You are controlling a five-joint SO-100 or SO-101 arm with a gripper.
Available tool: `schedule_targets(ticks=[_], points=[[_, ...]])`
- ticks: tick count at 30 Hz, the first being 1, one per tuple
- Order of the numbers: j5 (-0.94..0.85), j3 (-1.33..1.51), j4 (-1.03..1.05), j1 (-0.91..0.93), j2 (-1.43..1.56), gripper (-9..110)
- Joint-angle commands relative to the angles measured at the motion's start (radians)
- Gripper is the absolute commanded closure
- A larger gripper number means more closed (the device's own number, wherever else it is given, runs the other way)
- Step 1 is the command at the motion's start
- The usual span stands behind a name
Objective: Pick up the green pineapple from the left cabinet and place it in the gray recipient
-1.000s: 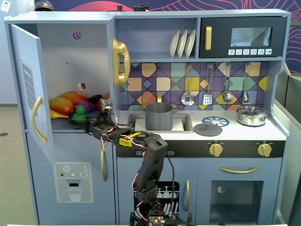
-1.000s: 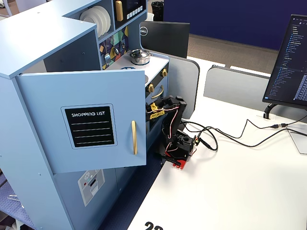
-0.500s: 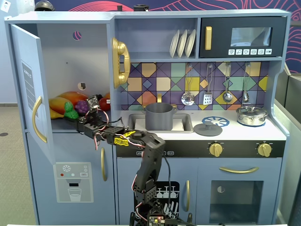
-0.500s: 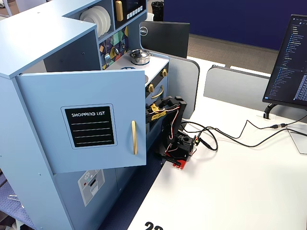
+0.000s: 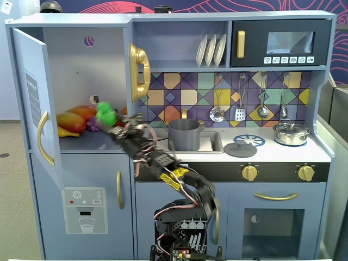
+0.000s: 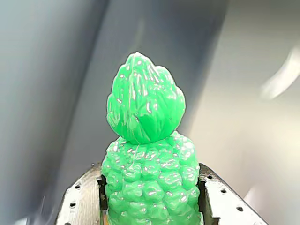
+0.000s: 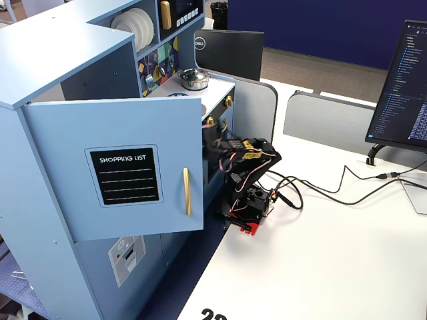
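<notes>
**Pineapple in hand, pot still waiting**

Pale blue toy kitchen fills the room's corner, its cabinet (image 5: 81, 87) door swung wide. At the cabinet's mouth the pineapple (image 5: 105, 113) sits clear of the shelf, clamped by its bumpy body between the two fingers of the gripper (image 6: 152, 199), closed snugly on it, tuft pointing away from the wrist. Behind it on the shelf lie a mango (image 5: 71, 122) and purple grapes (image 5: 93, 125). The pick looks done. What is left, I judge, is the carry right in a fixed view to the empty gray pot (image 5: 184, 134) in the sink, then the release.
</notes>
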Motion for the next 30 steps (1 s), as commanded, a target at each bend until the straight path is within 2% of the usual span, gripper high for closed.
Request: schedule_targets(ticks=[1,4,9,11,15,22,30], points=[[0.067,-0.060,0.031,0.225,0.118,101],[0.158,-0.137,0.103,0.417,0.114,101],[0.434,-0.258,0.201,0.762,-0.009,101],[0.440,-0.316,0.235,0.825,-0.101,101],[0.407,-0.416,0.325,0.876,-0.276,101],[0.344,-0.456,0.267,0.865,-0.528,101],[0.368,-0.551,0.270,0.865,-0.649,77]])
